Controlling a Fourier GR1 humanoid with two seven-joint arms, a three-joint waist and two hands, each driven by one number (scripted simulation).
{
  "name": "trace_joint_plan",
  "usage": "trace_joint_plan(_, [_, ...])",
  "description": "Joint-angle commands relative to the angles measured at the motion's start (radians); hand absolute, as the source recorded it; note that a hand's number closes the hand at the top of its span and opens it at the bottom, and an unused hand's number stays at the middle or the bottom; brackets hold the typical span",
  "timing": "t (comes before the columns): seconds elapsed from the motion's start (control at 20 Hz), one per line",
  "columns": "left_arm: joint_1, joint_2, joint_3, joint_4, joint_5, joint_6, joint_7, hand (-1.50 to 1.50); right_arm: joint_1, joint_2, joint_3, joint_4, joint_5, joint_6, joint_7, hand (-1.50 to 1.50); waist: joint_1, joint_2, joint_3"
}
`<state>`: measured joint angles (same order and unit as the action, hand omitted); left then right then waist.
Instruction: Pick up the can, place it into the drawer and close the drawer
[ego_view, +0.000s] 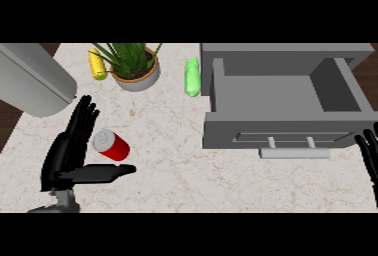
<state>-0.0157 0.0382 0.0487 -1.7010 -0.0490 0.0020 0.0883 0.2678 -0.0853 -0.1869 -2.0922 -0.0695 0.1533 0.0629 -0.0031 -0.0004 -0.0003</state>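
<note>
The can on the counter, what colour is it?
The can is red with a pale grey top; head view.

A pale marbled desk (177, 165) fills most of the view. At about 11 o'clock on it stands a potted plant (134, 75), spiky green leaves rising from a light grey round pot. A yellow corn cob (97, 65) lies just beside the pot, at its 9 o'clock, lengthwise toward 12. A light green vegetable (192, 77) lies at the pot's 3 o'clock, apart from it. At 10 o'clock a large grey rounded body (33, 77) overhangs the desk's corner.
</note>
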Motion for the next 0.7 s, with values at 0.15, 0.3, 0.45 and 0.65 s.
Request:
trace_joint_plan(0.15, [-0.025,0.040,0.068,0.165,0.018,-0.027,-0.132,-1.50,0.010,0.023,-0.016,0.050,0.002,0.028,-0.053,-1.50,-0.001,0.000,0.000])
trace_joint_plan(0.3, [0.034,0.053,0.080,0.154,0.044,-0.061,-0.154,-1.50,0.018,0.027,-0.024,0.056,0.005,0.043,-0.073,-1.50,0.001,0.000,0.000])
trace_joint_plan(0.45, [0.022,0.036,0.083,0.253,0.016,-0.033,-0.240,-1.50,-0.056,-0.002,-0.036,0.005,-0.010,0.018,0.059,-1.50,0.001,0.000,0.000])
trace_joint_plan(0.65, [0.013,0.083,0.119,0.272,0.046,-0.073,-0.229,-1.50,0.035,0.054,-0.022,0.080,0.032,0.050,-0.130,-1.50,0.000,0.000,0.000])
